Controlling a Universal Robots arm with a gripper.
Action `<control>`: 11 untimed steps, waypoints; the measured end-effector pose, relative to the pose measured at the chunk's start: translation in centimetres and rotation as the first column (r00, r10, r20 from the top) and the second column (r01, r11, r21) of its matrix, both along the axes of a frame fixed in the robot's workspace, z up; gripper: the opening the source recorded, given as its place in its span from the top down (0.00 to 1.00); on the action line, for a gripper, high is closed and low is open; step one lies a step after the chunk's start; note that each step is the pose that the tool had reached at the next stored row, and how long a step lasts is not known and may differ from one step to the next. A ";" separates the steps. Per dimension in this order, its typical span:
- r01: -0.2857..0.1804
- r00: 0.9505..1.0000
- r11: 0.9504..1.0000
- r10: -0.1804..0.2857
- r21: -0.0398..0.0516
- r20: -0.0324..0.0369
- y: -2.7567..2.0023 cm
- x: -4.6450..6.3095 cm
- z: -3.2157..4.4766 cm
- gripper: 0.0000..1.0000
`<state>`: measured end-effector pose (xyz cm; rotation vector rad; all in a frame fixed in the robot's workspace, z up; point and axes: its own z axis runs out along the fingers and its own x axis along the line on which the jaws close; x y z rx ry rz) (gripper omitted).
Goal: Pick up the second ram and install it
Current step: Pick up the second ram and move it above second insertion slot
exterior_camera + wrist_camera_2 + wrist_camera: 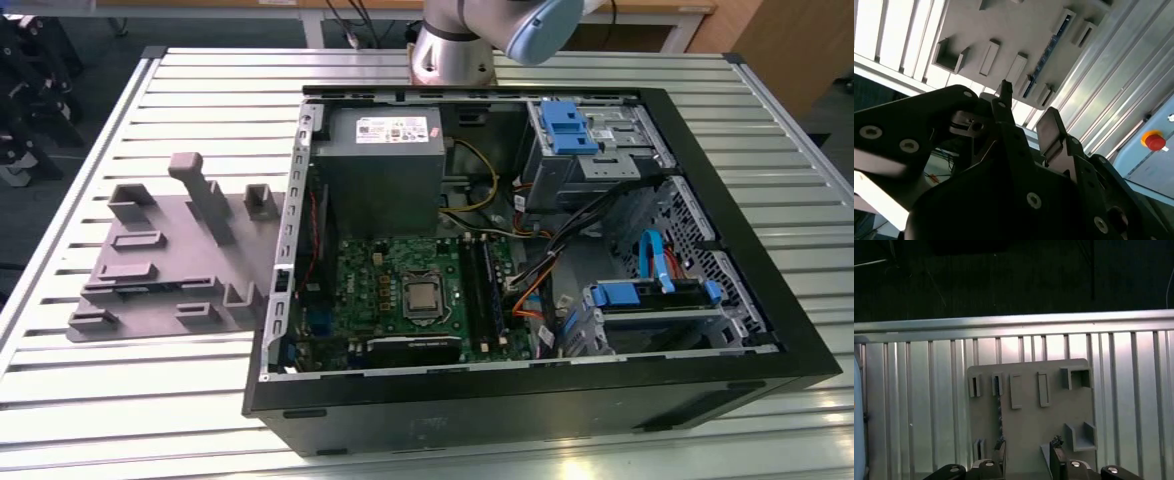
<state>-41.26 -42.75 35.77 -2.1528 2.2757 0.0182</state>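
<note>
In the exterior view I see the grey fixture (160, 265) on the bench (134, 400) beside the open computer case (534, 400), toward the bench edge at the exterior view's left. The second wrist view gives me the hand (1028, 107), part open and empty, and the second ram (1046, 50) standing on edge in that fixture. The first wrist view adds that the stick runs in line with one fingertip (1000, 444). I judge it light, stiff and fragile, so I'd pinch its flat faces mid-length.

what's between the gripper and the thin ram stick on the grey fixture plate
Nothing: in the first wrist view only bare grey fixture plate shows between the open gripper and the thin ram stick.
</note>
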 end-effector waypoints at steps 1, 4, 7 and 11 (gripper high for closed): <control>-0.005 1.000 1.000 0.005 0.001 0.000 -0.10 -0.1 -0.16 0.53; -0.007 1.000 1.000 0.007 0.001 0.000 -0.27 -0.3 -0.72 0.53; -0.007 1.000 1.000 0.007 0.002 0.000 -0.39 -0.4 -1.27 0.53; -0.008 1.000 1.000 0.008 0.002 0.000 -0.48 -0.5 -1.96 0.53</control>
